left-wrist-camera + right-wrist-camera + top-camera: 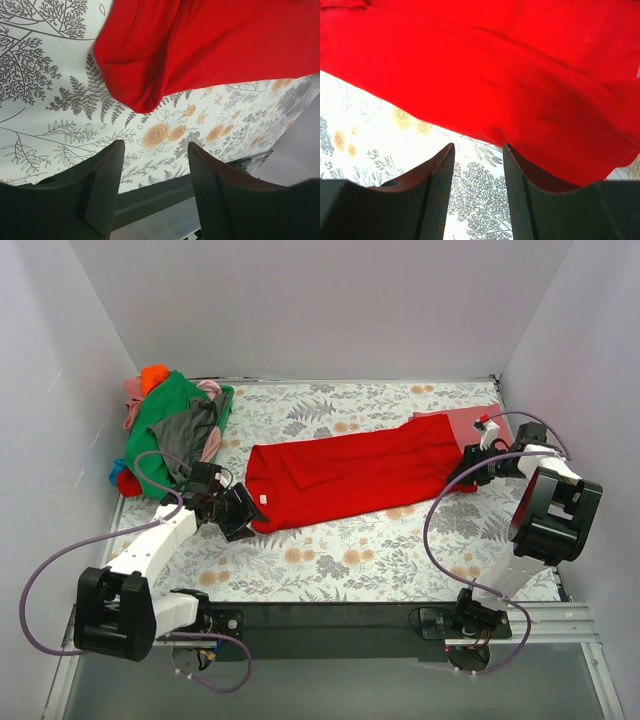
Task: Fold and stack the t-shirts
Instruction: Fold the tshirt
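Note:
A large bright red t-shirt (350,475) lies folded lengthwise into a long band across the middle of the floral table cloth (330,565). My left gripper (243,512) stands open just off the shirt's left end (145,75), nothing between its fingers. At the shirt's right end (520,75) my right gripper (462,472) is open too, its fingers over the red fabric. A dull rose-red t-shirt (470,423) lies flat at the back right, partly under the red one. Other t-shirts, green (165,420), grey, pink and orange, are heaped at the back left.
White walls close in the table on the left, back and right. A black rail (340,618) runs along the near edge between the arm bases. Purple cables (440,540) loop from both arms over the cloth.

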Motion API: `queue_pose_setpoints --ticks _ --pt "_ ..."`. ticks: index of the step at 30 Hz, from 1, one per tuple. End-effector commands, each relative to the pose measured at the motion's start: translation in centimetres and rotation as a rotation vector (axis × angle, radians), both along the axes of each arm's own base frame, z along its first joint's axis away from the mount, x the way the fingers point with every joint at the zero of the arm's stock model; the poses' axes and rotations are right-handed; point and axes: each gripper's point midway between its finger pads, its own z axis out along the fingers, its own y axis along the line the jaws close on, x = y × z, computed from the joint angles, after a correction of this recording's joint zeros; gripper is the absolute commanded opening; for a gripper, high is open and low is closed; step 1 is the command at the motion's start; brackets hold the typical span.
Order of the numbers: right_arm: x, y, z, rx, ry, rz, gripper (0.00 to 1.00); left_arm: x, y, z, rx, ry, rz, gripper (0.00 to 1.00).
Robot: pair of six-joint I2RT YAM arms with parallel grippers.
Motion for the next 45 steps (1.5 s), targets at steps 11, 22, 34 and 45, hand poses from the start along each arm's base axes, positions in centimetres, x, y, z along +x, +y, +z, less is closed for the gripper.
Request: queue_pose_setpoints --ticks 11,22,34,45 --pt "-0.4 -1.2 1.2 0.004 -0.046 -0.028 0.50 1.8 -1.0 -3.1 0.057 0.048 0.087 0.48" --pt "-0.6 -1.5 1.0 0.021 -0.043 -0.038 0.51 1.9 -0.6 -4.9 0.142 0.069 0.104 0.37" --pt "-0.7 -1.7 1.2 0.020 -0.045 -0.043 0.51 2.2 0.3 -5.4 0.202 0.047 0.113 0.05" --pt "-0.5 -3.3 1.2 -0.063 -0.036 -0.089 0.51 0.4 2.1 -4.0 0.232 0.045 0.193 0.00"
